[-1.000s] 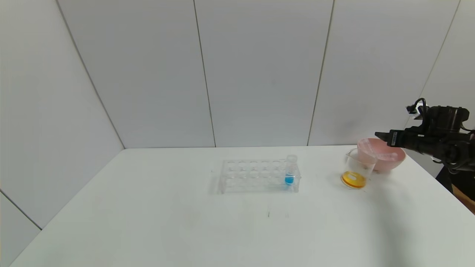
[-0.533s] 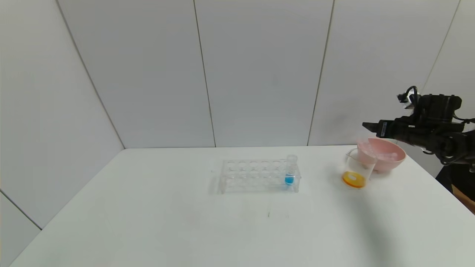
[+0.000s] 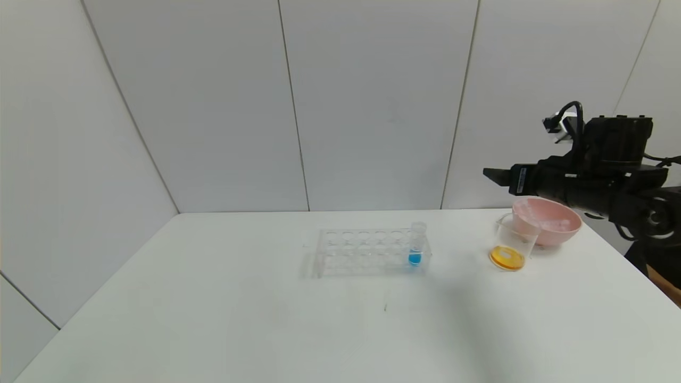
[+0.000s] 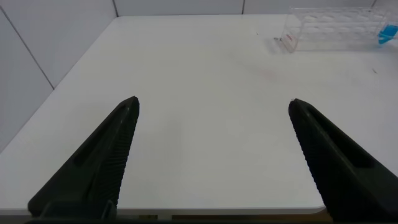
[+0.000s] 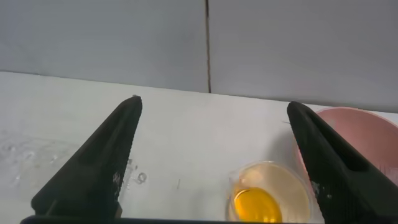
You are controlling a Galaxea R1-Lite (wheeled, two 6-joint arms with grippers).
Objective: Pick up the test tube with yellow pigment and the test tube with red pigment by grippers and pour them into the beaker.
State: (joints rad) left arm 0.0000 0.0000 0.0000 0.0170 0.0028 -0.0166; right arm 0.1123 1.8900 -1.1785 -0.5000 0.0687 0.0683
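The beaker (image 3: 512, 242) stands at the right of the table with orange-yellow liquid at its bottom, and it also shows in the right wrist view (image 5: 270, 193). My right gripper (image 3: 492, 175) hovers above it and the pink bowl, fingers pointing left. In its wrist view the right gripper (image 5: 214, 104) is open and empty. My left gripper (image 4: 213, 101) is open over the table's near left edge, holding nothing. No test tube with yellow or red pigment shows. Pale clear shapes lie in the bowl, which I cannot make out.
A pink bowl (image 3: 553, 234) sits just behind and to the right of the beaker, touching it. A clear tube rack (image 3: 367, 250) stands mid-table with one blue-liquid tube (image 3: 416, 244) at its right end. The table's right edge is close to the bowl.
My right gripper has risen from the bowl's rim and moved left, now higher above the beaker and bowl. Nothing on the table has moved.
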